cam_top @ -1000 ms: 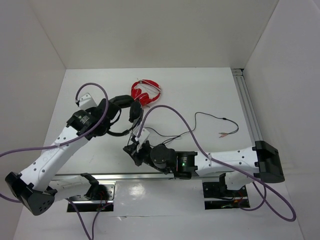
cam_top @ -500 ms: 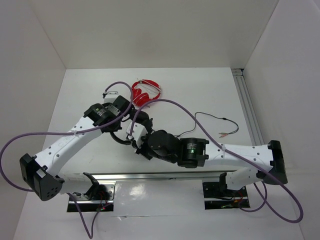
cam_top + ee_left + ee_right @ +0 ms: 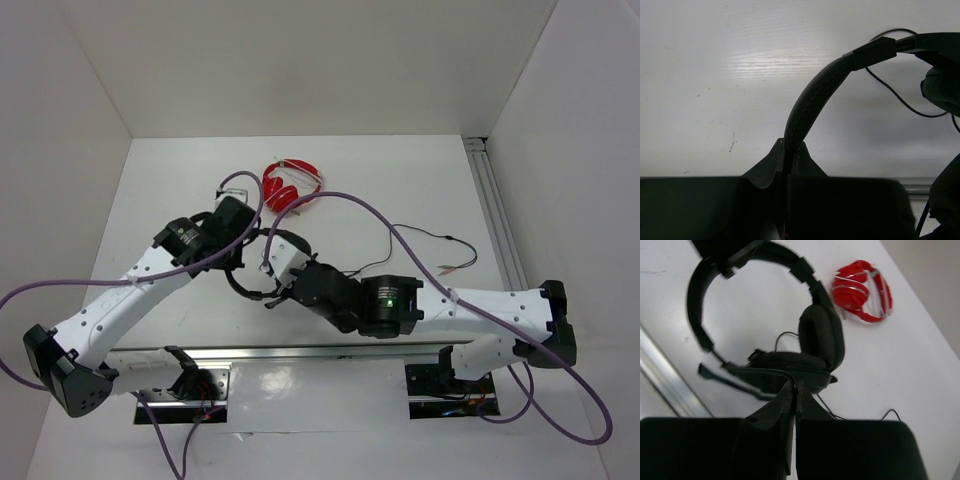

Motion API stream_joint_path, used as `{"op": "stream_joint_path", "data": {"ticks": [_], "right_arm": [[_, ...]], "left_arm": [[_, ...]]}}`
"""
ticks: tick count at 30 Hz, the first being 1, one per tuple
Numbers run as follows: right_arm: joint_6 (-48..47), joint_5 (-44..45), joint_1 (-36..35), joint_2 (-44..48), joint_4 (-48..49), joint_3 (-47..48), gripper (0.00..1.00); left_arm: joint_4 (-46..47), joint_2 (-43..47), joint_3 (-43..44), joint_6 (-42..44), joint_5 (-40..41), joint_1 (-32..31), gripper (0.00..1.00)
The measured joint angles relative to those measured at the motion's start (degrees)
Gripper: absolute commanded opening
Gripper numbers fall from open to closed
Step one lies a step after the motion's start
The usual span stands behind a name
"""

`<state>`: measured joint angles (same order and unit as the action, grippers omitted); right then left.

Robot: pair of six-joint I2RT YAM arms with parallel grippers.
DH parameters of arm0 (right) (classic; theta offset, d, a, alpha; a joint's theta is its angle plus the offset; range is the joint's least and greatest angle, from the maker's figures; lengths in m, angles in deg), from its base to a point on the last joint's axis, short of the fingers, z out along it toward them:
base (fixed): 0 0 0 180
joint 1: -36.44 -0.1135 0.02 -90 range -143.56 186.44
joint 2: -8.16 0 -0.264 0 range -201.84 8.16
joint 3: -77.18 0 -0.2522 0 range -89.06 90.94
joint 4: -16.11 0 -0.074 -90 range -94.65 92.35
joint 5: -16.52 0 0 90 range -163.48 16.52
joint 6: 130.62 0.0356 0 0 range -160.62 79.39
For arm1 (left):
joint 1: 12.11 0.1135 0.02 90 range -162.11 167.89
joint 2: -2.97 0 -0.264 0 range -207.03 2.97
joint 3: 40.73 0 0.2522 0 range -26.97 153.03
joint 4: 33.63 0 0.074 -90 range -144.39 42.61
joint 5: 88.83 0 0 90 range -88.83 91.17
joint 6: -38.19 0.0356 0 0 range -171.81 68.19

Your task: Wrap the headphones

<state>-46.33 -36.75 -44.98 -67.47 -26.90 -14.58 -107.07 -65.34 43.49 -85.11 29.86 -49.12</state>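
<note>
The black headphones (image 3: 243,286) hang between my two grippers above the table's middle. My left gripper (image 3: 789,155) is shut on the padded headband (image 3: 812,100), with an earcup (image 3: 942,90) at the right edge of the left wrist view. My right gripper (image 3: 795,390) is shut on the thin black cable (image 3: 767,373) just below the stacked earcups (image 3: 820,340). The headband (image 3: 695,295) loops up to the left gripper at the top of the right wrist view. In the top view the left gripper (image 3: 245,228) and right gripper (image 3: 272,288) are close together. The loose cable (image 3: 420,233) trails right.
Small red headphones (image 3: 292,185) lie on the table just behind the grippers; they also show in the right wrist view (image 3: 862,290). The cable's plug ends (image 3: 455,266) lie at the right. A metal rail (image 3: 495,210) runs along the table's right edge. White walls enclose the table.
The left gripper has carried the headphones right and toward the middle. The right gripper has moved back to meet them and now pinches the cable under the earcups.
</note>
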Motion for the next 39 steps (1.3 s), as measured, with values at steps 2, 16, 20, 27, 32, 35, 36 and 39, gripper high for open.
{"op": "stream_joint_path", "data": {"ticks": [2,16,20,27,32,35,36,39], "right_arm": [[-1.0,5.3,-0.4,0.1,3.5,-2.4,0.0],[-9.9,10.3,8.3,1.8,25.5,-13.7,0.16],[-8.0,3.9,11.5,2.8,26.4,-15.0,0.2],[-4.8,-3.5,16.5,3.4,30.6,-20.8,0.24],[-2.3,-7.6,23.2,3.8,33.0,-21.5,0.25],[-0.6,-11.7,25.4,4.1,34.9,-23.2,0.26],[0.2,-13.5,26.0,4.3,35.9,-24.3,0.26],[2.2,-18.5,27.0,4.6,38.9,-28.0,0.32]], "left_arm": [[1.2,0.0,-0.4,0.8,-2.1,-1.0,0.0],[4.2,0.0,1.3,1.4,-5.1,-10.8,0.0],[2.4,0.0,2.8,1.4,-3.8,-11.8,0.0],[-2.8,0.0,2.8,1.9,-4.0,-13.0,0.0],[-4.7,1.1,2.8,3.1,-6.0,-13.6,0.0],[-5.4,1.4,2.8,3.3,-6.6,-14.0,0.0],[-5.5,1.4,2.8,3.3,-6.8,-14.1,0.0],[-5.8,1.4,2.8,3.3,-7.1,-14.2,0.0]]}}
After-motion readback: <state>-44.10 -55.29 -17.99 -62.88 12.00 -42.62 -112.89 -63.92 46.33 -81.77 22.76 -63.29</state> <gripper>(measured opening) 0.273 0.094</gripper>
